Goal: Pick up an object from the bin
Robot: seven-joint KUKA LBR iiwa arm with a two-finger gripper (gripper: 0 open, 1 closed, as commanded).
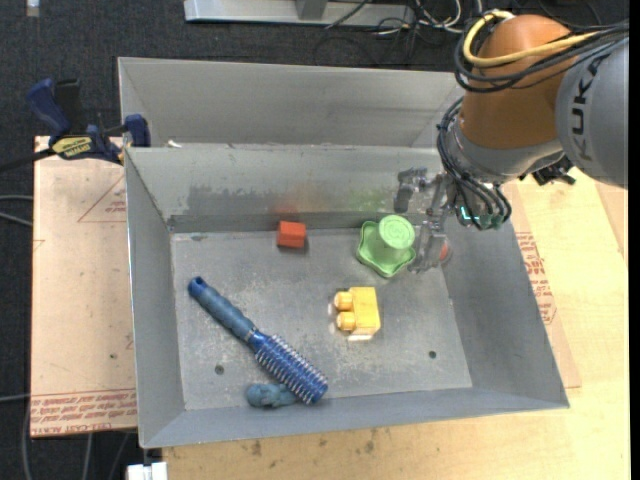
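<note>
My gripper (pixel 422 232) hangs at the right side of the bin, near the back wall, with its two metal fingers apart and nothing between them. Just to its left, touching or almost touching the fingers, lies a green round cup-like thing (pixel 387 245) with a wavy rim. A yellow toy block (pixel 357 311) with two round studs lies lower down, near the bin's middle.
A small orange-red cube (pixel 291 235) sits by the back wall, left of the green thing. A blue hairbrush (pixel 256 339) lies slantwise at the front left, with a small blue-grey lump (pixel 265 396) by its bristle end. The arm with its orange cover reaches in from the upper right.
</note>
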